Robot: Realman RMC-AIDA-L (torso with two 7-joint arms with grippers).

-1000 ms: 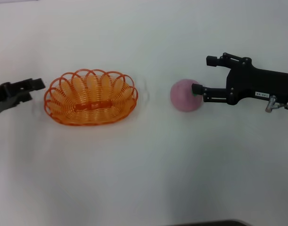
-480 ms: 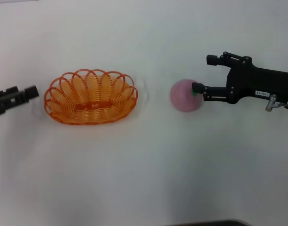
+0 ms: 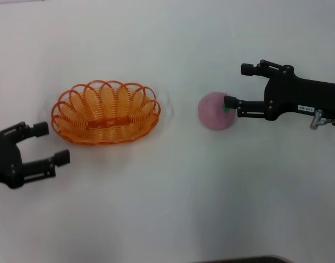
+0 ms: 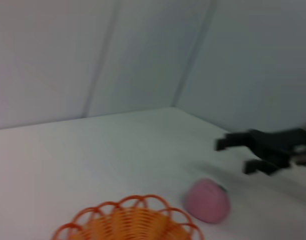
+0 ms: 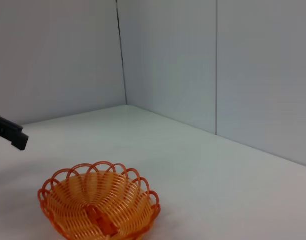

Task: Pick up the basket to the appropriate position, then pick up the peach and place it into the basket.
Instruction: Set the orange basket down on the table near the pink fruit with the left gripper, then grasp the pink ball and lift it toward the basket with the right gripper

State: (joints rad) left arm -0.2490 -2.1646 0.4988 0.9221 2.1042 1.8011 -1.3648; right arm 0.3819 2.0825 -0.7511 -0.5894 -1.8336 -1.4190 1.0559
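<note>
The oval orange basket (image 3: 138,127) stands empty on the white table, left of centre. The pink peach (image 3: 214,112) lies to its right, apart from it. My right gripper (image 3: 238,85) is open at the peach's right side; its lower finger is above the peach by the green leaf mark, and its upper finger is farther back. My left gripper (image 3: 51,143) is open and empty, just in front of the basket's left end and apart from it. The left wrist view shows the basket (image 4: 127,222), the peach (image 4: 207,201) and the right gripper (image 4: 235,156). The right wrist view shows the basket (image 5: 97,205).
The white table (image 3: 167,208) is walled by pale panels at the back, seen in both wrist views. A dark edge (image 3: 238,259) shows at the table's near side. One finger of the left gripper (image 5: 10,135) shows in the right wrist view.
My left gripper has moved from the basket's left end toward the table's front, and its jaws now show spread open. The right gripper, peach and basket have barely moved.
</note>
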